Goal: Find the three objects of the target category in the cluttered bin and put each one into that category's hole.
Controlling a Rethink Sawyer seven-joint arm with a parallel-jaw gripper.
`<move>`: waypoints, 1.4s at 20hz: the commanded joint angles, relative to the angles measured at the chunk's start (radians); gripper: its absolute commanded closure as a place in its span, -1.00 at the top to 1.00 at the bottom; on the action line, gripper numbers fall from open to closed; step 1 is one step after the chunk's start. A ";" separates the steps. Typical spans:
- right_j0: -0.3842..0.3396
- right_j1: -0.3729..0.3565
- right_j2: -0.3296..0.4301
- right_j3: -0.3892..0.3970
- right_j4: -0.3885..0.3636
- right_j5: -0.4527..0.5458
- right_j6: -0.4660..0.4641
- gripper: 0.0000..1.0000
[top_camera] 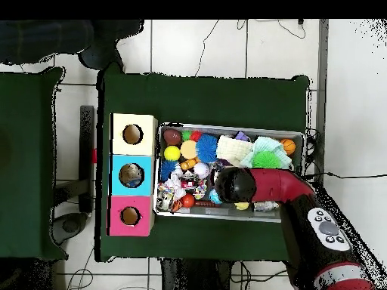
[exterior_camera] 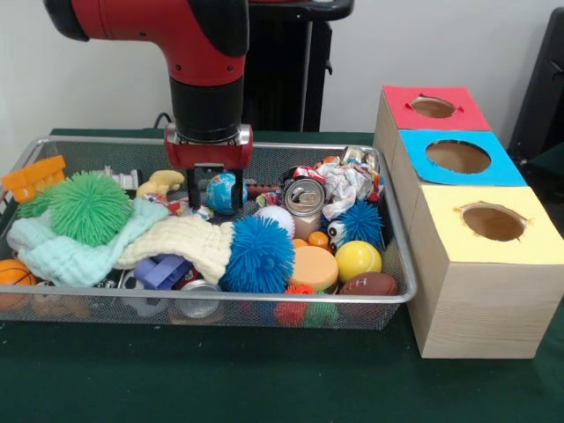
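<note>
The hand point(exterior_camera: 214, 196) hangs low over the back of the cluttered bin point(exterior_camera: 398, 264) on the green counter point(exterior_camera: 264, 379), its black fingers wide apart and clamped on nothing, poised as if picking a target. Right beside it sits a small globe ball point(exterior_camera: 226, 191), a yellow banana toy point(exterior_camera: 160, 182) on the other side; the three holed boxes point(exterior_camera: 480, 264) wait alongside the bin.

We see a glossy red arm point(exterior_camera: 167, 31) with black joint sections, a black cylindrical wrist, and a red-housed hand point(exterior_camera: 216, 201) bearing black fingers point(exterior_camera: 193, 198).
</note>
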 commanded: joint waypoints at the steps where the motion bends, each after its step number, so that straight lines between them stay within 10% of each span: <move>1: 0.036 0.114 -0.024 -0.017 -0.066 -0.116 0.080 1.00; 28: 0.009 0.043 0.009 -0.195 -0.046 0.016 -0.107 1.00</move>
